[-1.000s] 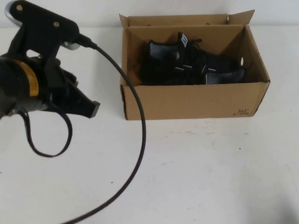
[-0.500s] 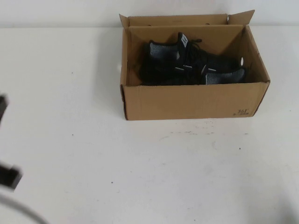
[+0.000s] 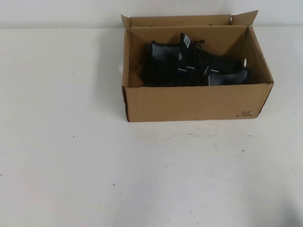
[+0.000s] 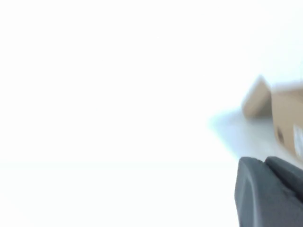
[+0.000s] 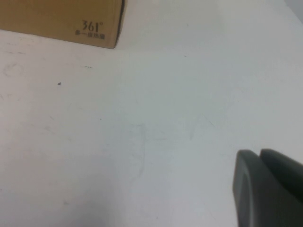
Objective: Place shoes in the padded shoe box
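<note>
Neither arm appears in the high view. In the left wrist view, only a dark grey part of the left gripper (image 4: 270, 194) shows at the frame's corner. In the right wrist view, a similar dark grey part of the right gripper (image 5: 267, 189) shows at the corner.

Black shoes (image 3: 194, 66) in cardboard box (image 3: 194, 101), prob. sideways

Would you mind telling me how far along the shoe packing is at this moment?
Done: both black knit sneakers lie inside the brown corrugated cardboard box. In hand: nothing; the left gripper and right gripper show only in their wrist views, away from the box, carrying no shoe. Left: apparently nothing; the flaps stand open on the white table.
</note>
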`<state>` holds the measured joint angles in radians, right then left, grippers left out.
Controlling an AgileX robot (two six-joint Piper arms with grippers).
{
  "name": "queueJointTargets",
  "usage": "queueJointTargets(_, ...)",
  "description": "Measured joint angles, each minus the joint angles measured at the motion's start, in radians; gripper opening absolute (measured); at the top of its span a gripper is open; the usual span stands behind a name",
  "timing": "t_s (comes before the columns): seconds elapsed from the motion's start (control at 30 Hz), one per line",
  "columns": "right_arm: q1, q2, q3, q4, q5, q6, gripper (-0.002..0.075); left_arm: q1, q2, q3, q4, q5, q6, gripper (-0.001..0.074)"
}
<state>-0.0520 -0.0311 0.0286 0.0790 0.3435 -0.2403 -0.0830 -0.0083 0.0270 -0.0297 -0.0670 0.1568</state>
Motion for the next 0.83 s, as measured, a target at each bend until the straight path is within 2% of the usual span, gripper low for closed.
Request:
queueJointTargets(0.37, 0.0, 0.0, 0.0, 0.0, 0.0, 0.002, -0.0006, 0.001, -0.002, 0.0, 0.0, 0.41, -0.065, -0.0002)
queueJointTargets(0.83, 0.0, 0.0, 0.0, 0.0, 0.0, 0.001, -0.0006, 0.004, -0.003, 0.0, 0.002, 0.442, -0.081, -0.0003)
